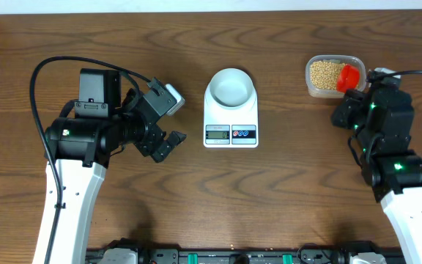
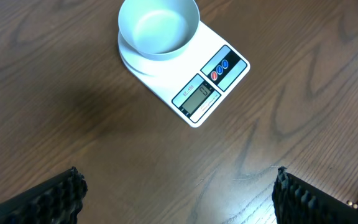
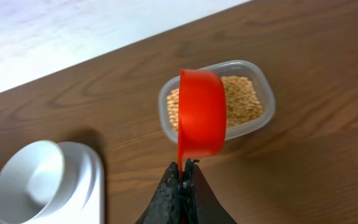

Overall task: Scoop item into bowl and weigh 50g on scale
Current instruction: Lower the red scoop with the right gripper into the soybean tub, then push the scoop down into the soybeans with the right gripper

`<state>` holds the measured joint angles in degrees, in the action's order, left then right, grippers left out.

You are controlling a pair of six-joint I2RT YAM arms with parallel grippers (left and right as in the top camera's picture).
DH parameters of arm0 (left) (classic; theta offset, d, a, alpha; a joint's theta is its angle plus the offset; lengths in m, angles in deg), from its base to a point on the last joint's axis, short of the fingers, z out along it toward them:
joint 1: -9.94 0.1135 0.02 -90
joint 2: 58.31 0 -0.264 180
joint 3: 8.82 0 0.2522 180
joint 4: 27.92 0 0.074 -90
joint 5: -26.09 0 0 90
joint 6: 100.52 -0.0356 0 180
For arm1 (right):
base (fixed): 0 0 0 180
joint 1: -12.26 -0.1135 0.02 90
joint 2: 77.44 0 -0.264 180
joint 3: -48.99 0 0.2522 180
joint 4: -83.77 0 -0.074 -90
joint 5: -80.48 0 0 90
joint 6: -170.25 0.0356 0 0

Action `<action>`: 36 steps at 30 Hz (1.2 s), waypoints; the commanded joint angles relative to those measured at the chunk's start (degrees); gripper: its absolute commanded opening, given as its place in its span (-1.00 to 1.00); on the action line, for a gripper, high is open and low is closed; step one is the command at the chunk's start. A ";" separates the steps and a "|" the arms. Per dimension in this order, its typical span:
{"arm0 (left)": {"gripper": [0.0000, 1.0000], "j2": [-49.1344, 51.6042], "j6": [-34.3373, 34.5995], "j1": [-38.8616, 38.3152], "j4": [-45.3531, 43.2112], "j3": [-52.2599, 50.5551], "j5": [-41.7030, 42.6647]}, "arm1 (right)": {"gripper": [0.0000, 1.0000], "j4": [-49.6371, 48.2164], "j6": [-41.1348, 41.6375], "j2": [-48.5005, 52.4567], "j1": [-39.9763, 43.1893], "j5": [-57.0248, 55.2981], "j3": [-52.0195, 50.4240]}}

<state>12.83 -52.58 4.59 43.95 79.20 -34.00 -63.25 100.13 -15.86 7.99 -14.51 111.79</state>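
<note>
Overhead view: white digital scale [image 1: 231, 117] sits at upper centre of the wood-grain table [image 1: 284, 191]. A small white bowl [image 1: 231, 86] stands on its platform. Clear plastic tub [image 1: 333, 75] at upper right holds the tan-yellow beans [image 1: 324, 71], well apart from the scale.

Right gripper [image 1: 354, 94] is just below the tub and mostly hidden under its own arm. It carries a red scoop [image 1: 349, 77] over the tub's right part.

Right wrist view: jaws pinched tight on the scoop [image 3: 201, 121] handle. The scoop is turned on edge and covers the tub's [image 3: 263, 115] left-centre. Its contents cannot be told. Beans [image 3: 244, 102] show to either side of it.

Left gripper [image 1: 173, 121] hangs left of the scale, apart from it.

Left wrist view: jaws spread wide, one finger in each bottom corner, nothing between them. The bowl's [image 2: 158, 28] pale bluish inside is bare. LCD display [image 2: 196, 98] is unreadable; round buttons [image 2: 219, 70] sit beside it.
</note>
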 commanded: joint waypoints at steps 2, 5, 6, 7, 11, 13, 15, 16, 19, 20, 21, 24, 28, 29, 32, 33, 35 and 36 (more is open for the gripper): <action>0.96 -0.61 -0.55 0.24 0.15 0.98 0.94 | -0.98 -0.74 -0.90 0.57 2.95 -1.29 1.03; 0.96 -0.61 -0.55 0.24 0.15 0.98 0.96 | -0.98 -1.11 -0.94 0.57 4.63 -0.90 1.03; 0.96 -0.61 -0.55 0.24 0.15 0.98 0.94 | -0.98 -1.38 -1.11 0.57 5.51 -0.22 1.03; 0.96 -0.61 -0.55 0.24 0.13 0.98 0.94 | -0.98 -1.49 -1.36 0.57 5.77 0.04 1.03; 0.96 -0.61 -0.55 0.24 0.15 0.98 0.96 | -0.98 -1.86 -3.56 0.57 6.38 0.81 1.03; 0.96 -0.61 -0.55 0.24 0.15 0.98 0.96 | -0.98 -1.68 -3.91 0.57 6.73 0.83 1.11; 0.96 -0.61 -0.55 0.24 0.15 0.98 0.94 | -0.98 -1.64 -3.91 0.57 7.02 0.87 1.20; 0.95 -0.61 -0.55 0.24 0.15 0.98 0.94 | -0.98 -1.64 -3.98 0.57 7.13 0.87 1.22; 0.96 -0.61 -0.55 0.24 0.15 0.98 0.96 | -0.98 -1.64 -4.81 0.57 7.41 0.90 1.33; 0.96 -0.61 -0.55 0.24 0.13 0.98 0.96 | -0.98 -1.62 -5.14 0.57 7.43 0.87 1.40; 0.96 -0.61 -0.55 0.24 0.15 0.98 0.96 | -0.98 -1.42 -5.70 0.57 7.45 0.87 1.57; 0.96 -0.61 -0.55 0.24 0.15 0.98 0.94 | -0.98 -1.18 -6.73 0.57 7.48 0.87 1.79; 0.96 -0.61 -0.55 0.24 0.15 0.98 0.94 | -0.99 -0.96 -6.88 0.57 8.33 0.90 1.99; 0.96 -0.61 -0.55 0.24 0.15 0.98 0.94 | -0.98 -0.96 -6.91 0.57 8.57 0.87 1.99; 0.96 -0.61 -0.55 0.24 0.15 0.98 0.96 | -0.98 -0.24 -7.21 0.57 9.66 0.92 2.10; 0.96 -0.61 -0.55 0.24 0.15 0.98 0.94 | -0.98 0.00 -7.56 0.57 9.90 0.90 2.21; 0.96 -0.61 -0.55 0.24 0.15 0.98 0.94 | -0.98 0.39 -9.05 0.57 10.36 0.85 2.67; 0.95 -0.61 -0.55 0.24 0.15 0.98 0.94 | -0.98 0.46 -9.66 0.57 10.43 0.85 2.93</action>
<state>12.83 -52.58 4.59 43.95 79.20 -34.00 -62.96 93.16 -14.92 17.67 -13.62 112.51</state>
